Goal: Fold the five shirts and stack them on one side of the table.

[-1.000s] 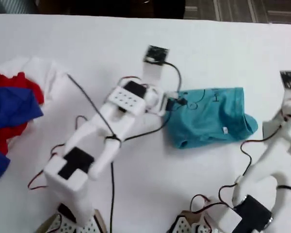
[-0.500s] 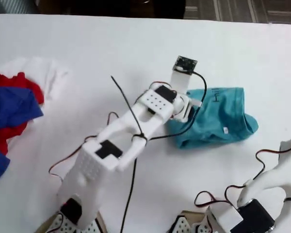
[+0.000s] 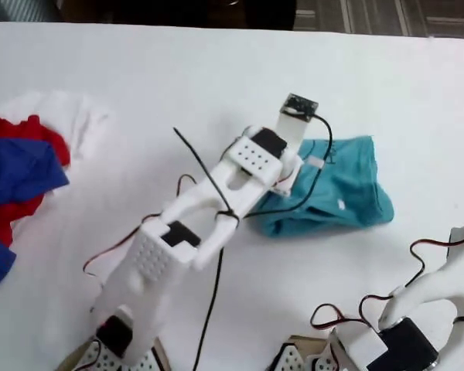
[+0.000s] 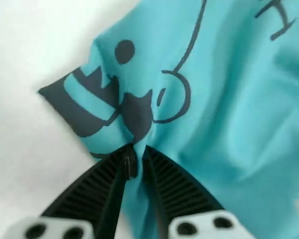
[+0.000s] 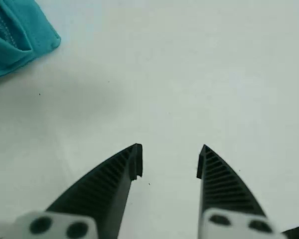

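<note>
While in left claw — teal shirt, long axis left-to-right.

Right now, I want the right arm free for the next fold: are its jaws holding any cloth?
No, the right arm's jaws stand open over the bare table, apart from the teal shirt.

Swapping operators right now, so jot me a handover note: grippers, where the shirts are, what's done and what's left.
Left gripper: shut on a pinch of the teal shirt, near its printed edge.
Right gripper: open, holding nothing, above bare table with the teal shirt's corner farther off.
Shirts: the teal one lies bunched at mid-table; the unfolded pile of red, blue and white cloth sits at the high view's left edge.
Done: nothing stacked yet; the teal shirt is doubled over at best.
Left: finish the teal fold, fold the pile, stack all on one side.
</note>
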Controlling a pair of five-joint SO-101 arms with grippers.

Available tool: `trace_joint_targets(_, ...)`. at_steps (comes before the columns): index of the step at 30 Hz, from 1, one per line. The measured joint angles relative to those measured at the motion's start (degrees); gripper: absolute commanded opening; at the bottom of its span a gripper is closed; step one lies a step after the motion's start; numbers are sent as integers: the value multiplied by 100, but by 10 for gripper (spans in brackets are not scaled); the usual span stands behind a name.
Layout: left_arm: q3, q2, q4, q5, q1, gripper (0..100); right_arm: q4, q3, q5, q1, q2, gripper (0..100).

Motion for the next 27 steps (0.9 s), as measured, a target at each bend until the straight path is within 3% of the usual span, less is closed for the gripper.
trace_joint_targets(8, 0, -264, 835, -53, -431, 30, 0, 0, 0, 0, 0, 184)
trace_joint_targets(14, 9, -264, 1222, -721, -659, 33, 0, 0, -9, -53, 0, 184)
trace_joint_targets(19, 9, -264, 1327, -800, -677, 123, 88, 35, -9, -624, 0, 184)
trace_joint_targets(27, 9, -1152, 1996, -1301, -730, 112, 88, 35, -369, -1345, 0, 184)
